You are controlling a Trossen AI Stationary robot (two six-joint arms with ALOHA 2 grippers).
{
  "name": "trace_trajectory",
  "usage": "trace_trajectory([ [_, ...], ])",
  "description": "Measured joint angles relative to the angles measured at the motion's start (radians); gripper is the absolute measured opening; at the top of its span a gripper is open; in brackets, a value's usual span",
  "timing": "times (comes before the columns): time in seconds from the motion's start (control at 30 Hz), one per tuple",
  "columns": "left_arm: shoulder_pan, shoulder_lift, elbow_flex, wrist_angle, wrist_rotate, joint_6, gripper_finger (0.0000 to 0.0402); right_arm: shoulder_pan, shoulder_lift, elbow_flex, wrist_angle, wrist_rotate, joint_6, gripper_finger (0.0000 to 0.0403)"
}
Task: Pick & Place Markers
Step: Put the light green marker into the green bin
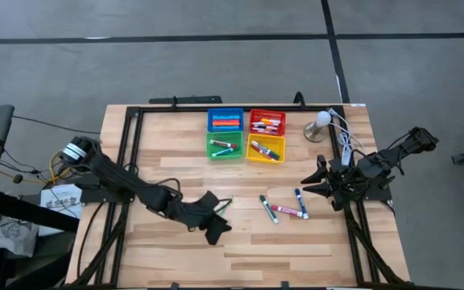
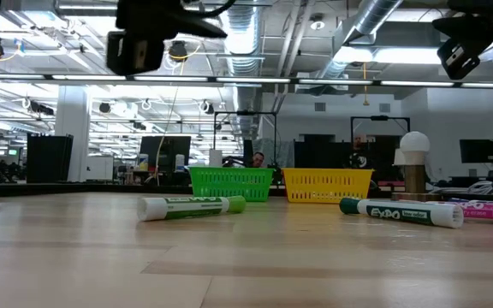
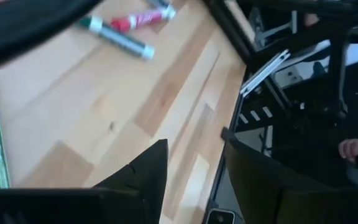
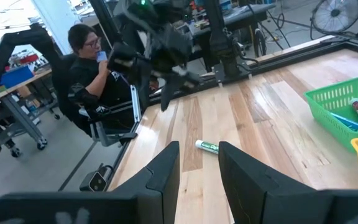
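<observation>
Four small bins, blue [image 1: 225, 120], red [image 1: 267, 122], green [image 1: 225, 146] and yellow [image 1: 267, 148], sit in a square block at the far middle of the pale wooden tabletop [image 1: 176, 250], which is edged by a black frame and stands on a grey floor. Behind it the low view shows a large workshop with ceiling ducts, strip lights and dark screens. A person [image 4: 95, 68] in dark clothes sits just off the tabletop's left side.

Four markers lie loose: a green-capped one [image 1: 223, 207] beside the left claw [image 1: 213, 216], and three near the right claw [image 1: 322, 182], green [image 1: 268, 209], red [image 1: 287, 212] and blue [image 1: 300, 202]. More markers fill the bins, but they are too small to count. A white-domed lamp [image 1: 319, 125] stands right of the red bin.

The left claw hovers well above the front middle, fingers spread with nothing between them. The right claw waits at the right edge, fingers a little apart, empty. The low view cuts off both arms at its upper edge.
</observation>
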Motion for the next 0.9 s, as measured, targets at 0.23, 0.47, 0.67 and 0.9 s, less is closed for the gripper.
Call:
trace_trajectory([
  [0.23,-0.026,0.023,0.001,0.011,0.0,-0.063,0.0155,0.0,0.0,0.0,0.0,0.0,0.0,0.0102],
  [0.47,-0.013,0.023,0.002,0.032,-0.008,-0.104,0.0155,0.0,0.0,0.0,0.0,0.0,0.0,0.0102],
  [0.67,-0.01,0.023,0.002,0.04,-0.062,-0.148,0.0155,0.0,0.0,0.0,0.0,0.0,0.0,0.0102],
  [0.9,0.002,0.022,0.143,0.027,-0.03,-0.057,0.0155,0.0,0.0,0.0,-0.015,0.0,-0.009,0.0102],
])
